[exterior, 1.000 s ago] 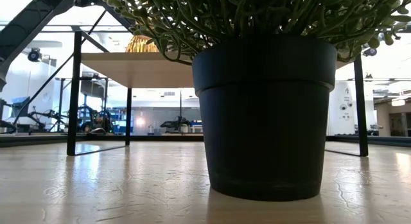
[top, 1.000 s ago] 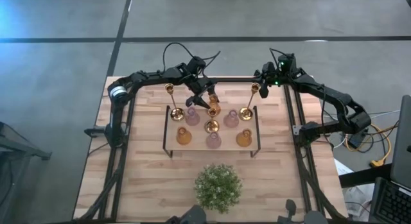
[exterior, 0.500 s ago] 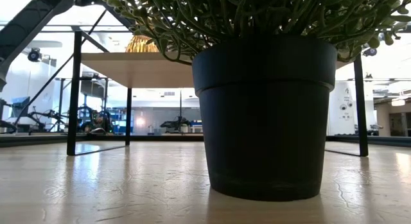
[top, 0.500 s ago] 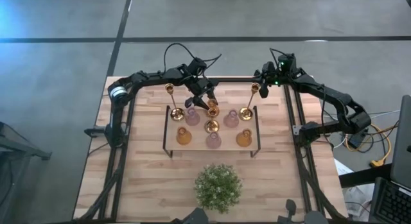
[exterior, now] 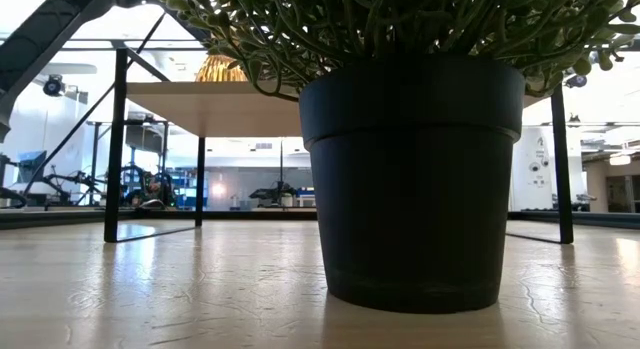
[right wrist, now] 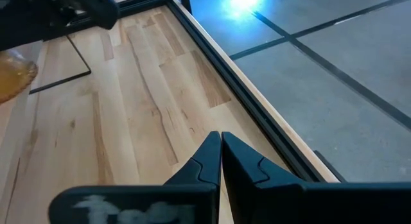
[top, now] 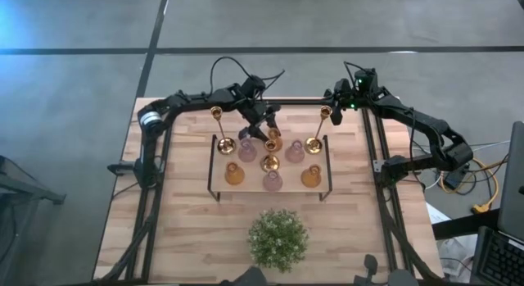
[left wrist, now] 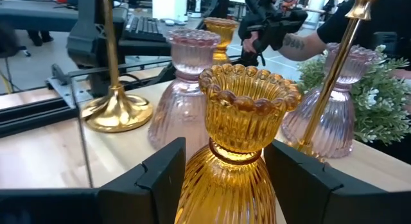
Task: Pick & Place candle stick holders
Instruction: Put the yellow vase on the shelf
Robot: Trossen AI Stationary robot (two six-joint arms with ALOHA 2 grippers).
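A small black-framed wooden shelf (top: 214, 167) stands mid-table and carries brass sticks (top: 313, 144), pink-lilac glass holders (top: 246, 149) and amber glass holders (top: 235, 174). My left gripper (top: 260, 126) is over the shelf's far side, shut on one ribbed amber holder (left wrist: 247, 121), which stands between two pink ones (left wrist: 183, 89). That holder also shows in the high view (top: 273, 141). My right gripper (right wrist: 220, 147) is shut and empty at the table's far right (top: 337, 97). My left gripper pinches the amber holder's bulbous lower body (left wrist: 199, 185), below its neck, between the two fingers (left wrist: 164, 176). The fingers come slanting down from the table's far side. The holder stands upright. Its foot is below the wrist picture, so whether it rests on the shelf cannot be told.
A bushy green plant in a black pot (exterior: 412, 179) stands near the front edge (top: 278, 237). A tall brass stick (left wrist: 334, 76) is close beside the held holder. A person's arm (left wrist: 302, 41) shows beyond the table.
My left gripper has carried the amber holder a little toward the table's near edge, into the gap between the two pink holders in the shelf's back row. The holder has stayed upright.
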